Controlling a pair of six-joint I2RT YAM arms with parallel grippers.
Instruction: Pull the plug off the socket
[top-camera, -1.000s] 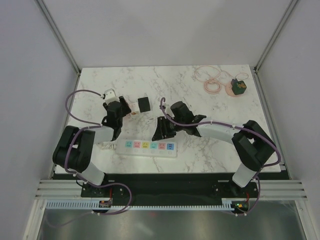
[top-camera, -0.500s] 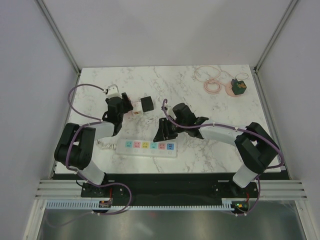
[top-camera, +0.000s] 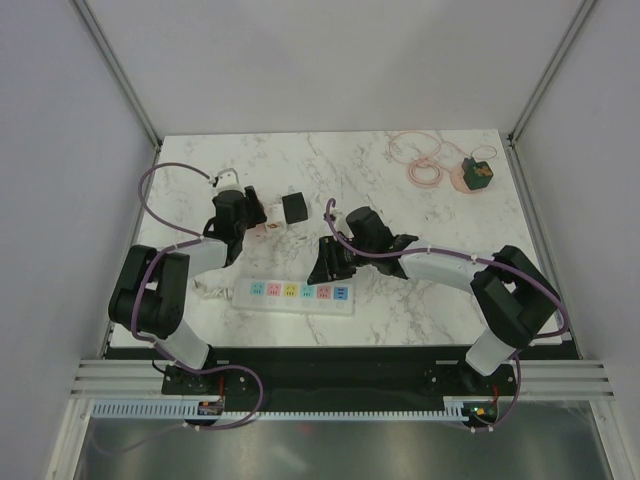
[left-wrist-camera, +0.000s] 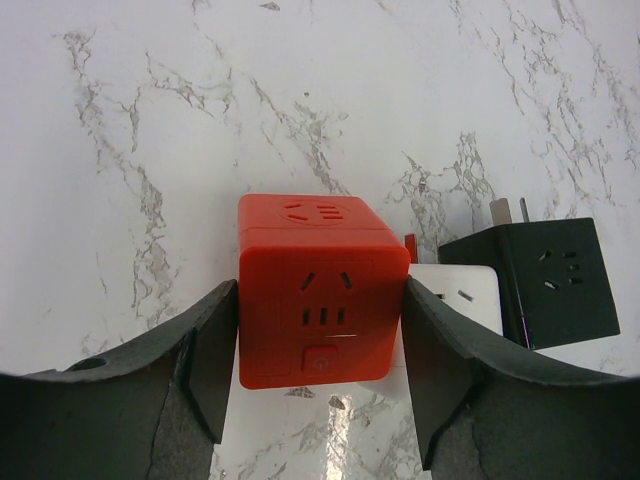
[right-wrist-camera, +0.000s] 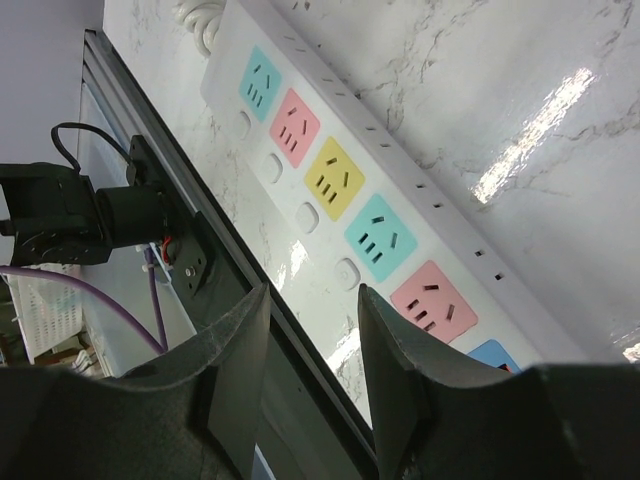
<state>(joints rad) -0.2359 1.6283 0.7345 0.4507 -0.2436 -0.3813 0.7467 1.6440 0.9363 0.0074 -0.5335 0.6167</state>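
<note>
White socket (top-camera: 300, 293) is seen lying flat on the marble table (top-camera: 440, 310) near its front edge, between the two arms, its row of pastel outlets turned up; in the right wrist view the strip (right-wrist-camera: 335, 180) is crossed diagonally. The right gripper (top-camera: 325, 262) is held just above the strip's right end, jaws parted and clamped on nothing (right-wrist-camera: 312, 330). Well behind the strip, the left gripper (top-camera: 255, 218) is closed on a red cube adapter (left-wrist-camera: 320, 300), whose two sides are pressed by the fingers (left-wrist-camera: 215, 350). A white cube (left-wrist-camera: 460, 295) is seen against the adapter's right side, and a black cube (left-wrist-camera: 545, 280) with metal prongs just beside that. Whether the red cube is lifted off the marble cannot be told
</note>
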